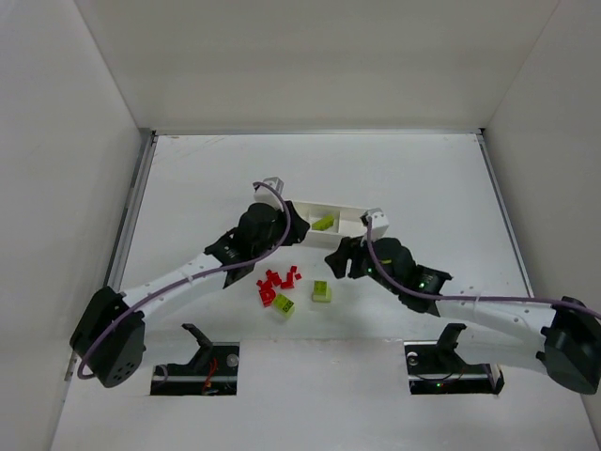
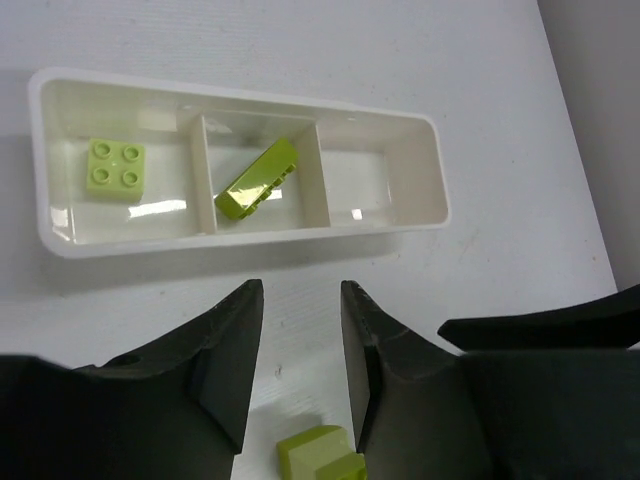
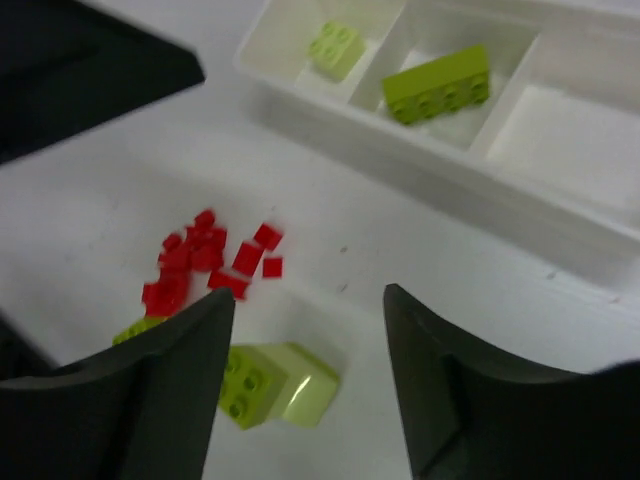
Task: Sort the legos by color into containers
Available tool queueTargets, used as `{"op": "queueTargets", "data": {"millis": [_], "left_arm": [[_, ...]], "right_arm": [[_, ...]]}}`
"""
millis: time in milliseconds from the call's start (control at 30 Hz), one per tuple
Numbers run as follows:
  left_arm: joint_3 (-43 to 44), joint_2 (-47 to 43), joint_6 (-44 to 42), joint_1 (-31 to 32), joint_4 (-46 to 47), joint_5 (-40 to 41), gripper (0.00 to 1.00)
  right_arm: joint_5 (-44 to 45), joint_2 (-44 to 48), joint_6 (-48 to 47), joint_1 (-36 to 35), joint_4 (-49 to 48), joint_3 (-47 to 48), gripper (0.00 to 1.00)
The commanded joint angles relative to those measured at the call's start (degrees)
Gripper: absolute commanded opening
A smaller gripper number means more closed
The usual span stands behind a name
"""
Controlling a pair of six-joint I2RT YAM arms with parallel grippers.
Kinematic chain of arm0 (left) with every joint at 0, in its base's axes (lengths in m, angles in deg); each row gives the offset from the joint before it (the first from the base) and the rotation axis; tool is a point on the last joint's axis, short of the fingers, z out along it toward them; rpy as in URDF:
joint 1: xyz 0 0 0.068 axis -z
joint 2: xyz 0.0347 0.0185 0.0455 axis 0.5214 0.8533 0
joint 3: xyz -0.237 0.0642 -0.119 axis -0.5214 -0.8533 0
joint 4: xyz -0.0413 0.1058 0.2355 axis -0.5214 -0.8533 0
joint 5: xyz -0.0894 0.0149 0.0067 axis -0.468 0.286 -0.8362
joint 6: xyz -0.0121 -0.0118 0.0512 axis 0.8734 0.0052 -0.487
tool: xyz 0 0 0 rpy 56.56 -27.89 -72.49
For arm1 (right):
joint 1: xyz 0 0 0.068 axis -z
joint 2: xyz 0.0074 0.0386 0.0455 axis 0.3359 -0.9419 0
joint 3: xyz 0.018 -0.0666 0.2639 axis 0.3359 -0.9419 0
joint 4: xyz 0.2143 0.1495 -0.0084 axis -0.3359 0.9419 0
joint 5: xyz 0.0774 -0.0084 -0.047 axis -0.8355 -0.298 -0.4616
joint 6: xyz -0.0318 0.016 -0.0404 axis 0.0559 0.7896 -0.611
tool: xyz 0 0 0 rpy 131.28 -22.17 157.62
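Greens have begun to go in, reds have not: the white tray holds a square green brick flat in one end compartment and a long green brick lying askew in the middle one, while the other end compartment is bare. Since one colour wants one compartment, we think one of those two may need shifting. The red bricks lie heaped on the table on the arms' side of the tray, near it but not touching. A loose green brick and a second loose green brick lie just beyond the heap, farther from the tray. Our left claw hangs just short of the tray's long wall, jaws partway apart with nothing between them. Our right claw hovers on that same side of the tray, jaws wide and gripping nothing. The loose green brick sits below, beside one finger, so we judge it is lined up to take that brick.
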Motion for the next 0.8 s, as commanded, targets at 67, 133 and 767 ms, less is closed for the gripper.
{"op": "queueTargets", "data": {"millis": [67, 133, 767], "left_arm": [[-3.3, -5.3, 0.6, -2.9, 1.0, -2.3, 0.34], [-4.5, -7.1, 1.2, -4.3, 1.2, -3.1, 0.34], [-8.7, -14.2, 3.3, -12.4, 0.9, -8.5, 0.37]], "right_arm": [[1.1, 0.7, -9.6, -10.2, 11.4, 5.8, 0.79], [2.8, -0.1, -13.3, -13.1, 15.0, 7.7, 0.84], [-8.4, -20.5, -23.9, -14.9, 20.0, 17.3, 0.82]]}}
